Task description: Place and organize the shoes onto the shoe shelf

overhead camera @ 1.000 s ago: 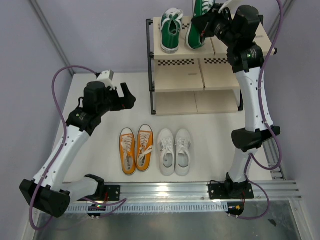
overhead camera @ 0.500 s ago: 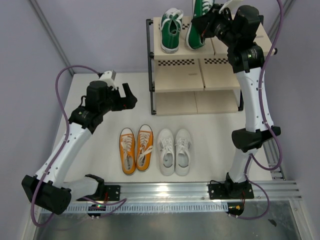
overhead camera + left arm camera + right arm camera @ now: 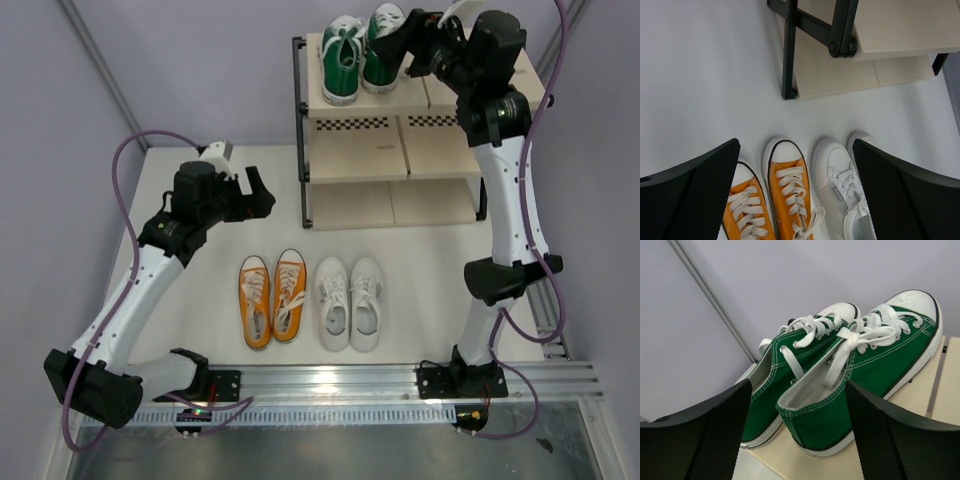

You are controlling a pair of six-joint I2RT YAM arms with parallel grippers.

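Right pincer [image 3: 413, 47] wide open, gripping nothing, heel of green shoe [image 3: 880, 360] between its jaws, atop shelf [image 3: 946, 405]

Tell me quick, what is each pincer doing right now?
Left pincer: open, holding nothing.
Right pincer: open, fingers either side of a green shoe on the shelf, not squeezing it.

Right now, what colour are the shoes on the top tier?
Green shoes, white laces; best in the right wrist view.
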